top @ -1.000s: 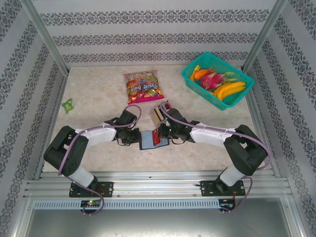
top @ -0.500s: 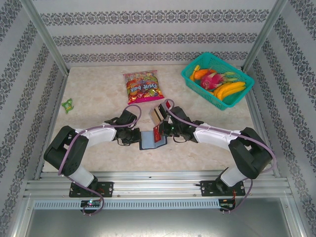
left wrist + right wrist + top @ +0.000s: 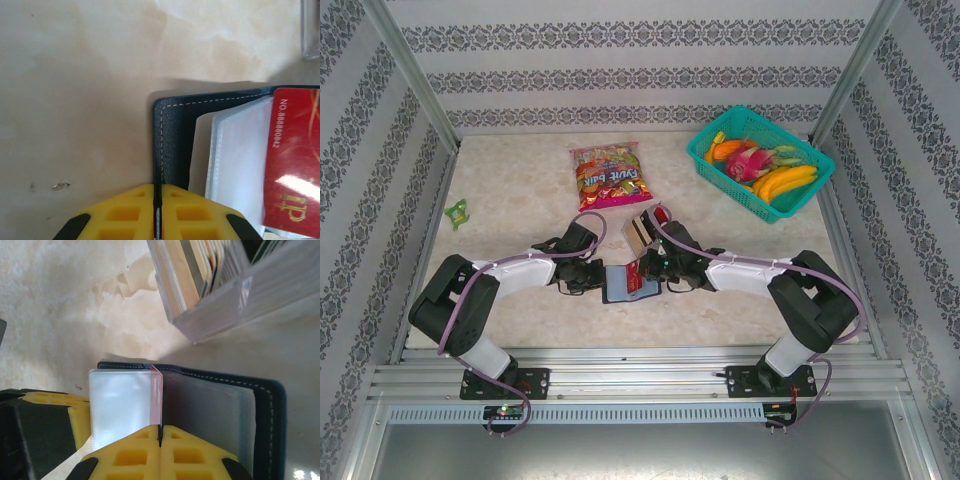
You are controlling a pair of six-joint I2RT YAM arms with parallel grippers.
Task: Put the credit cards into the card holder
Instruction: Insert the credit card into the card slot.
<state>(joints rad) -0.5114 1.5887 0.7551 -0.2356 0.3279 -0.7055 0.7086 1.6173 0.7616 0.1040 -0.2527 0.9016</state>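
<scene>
Top external view: both arms are meeting mid-table over the open dark navy leather-like bifold card holder [image 3: 617,288].
Left gripper [image 3: 157,202]: clenched. Its yellow fingers [image 3: 125,212] are pinching the holder's stitched cover edge, pinning it to the beige marbled table [image 3: 75,100].
Red plastic credit card [image 3: 295,170]: lying over the clear inner sleeves, seemingly partway in.
Right gripper [image 3: 160,437]: clamping that red card's edge, apparently feeding it into a sleeve.
Clear plastic box [image 3: 215,310]: standing just beyond the holder, holding tan and dark cards [image 3: 187,265] upright.
Progress: early, I judge — one card is going in, and the boxed ones are waiting.
</scene>
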